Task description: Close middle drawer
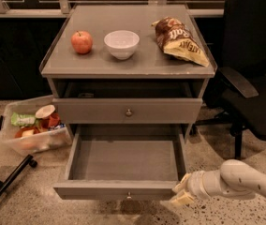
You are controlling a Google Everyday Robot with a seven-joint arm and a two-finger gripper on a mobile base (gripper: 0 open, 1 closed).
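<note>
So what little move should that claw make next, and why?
Probably push straight in toward the cabinet. The middle drawer stands pulled far out, and the claw sits at the right end of its front panel, so a steady shove there should slide it shut.

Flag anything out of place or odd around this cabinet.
The middle drawer stands pulled far out and empty, with the gripper at its front right corner. The chip bag lies with a corner at the right edge of the cabinet top. Nothing looks spilled or damaged.
</note>
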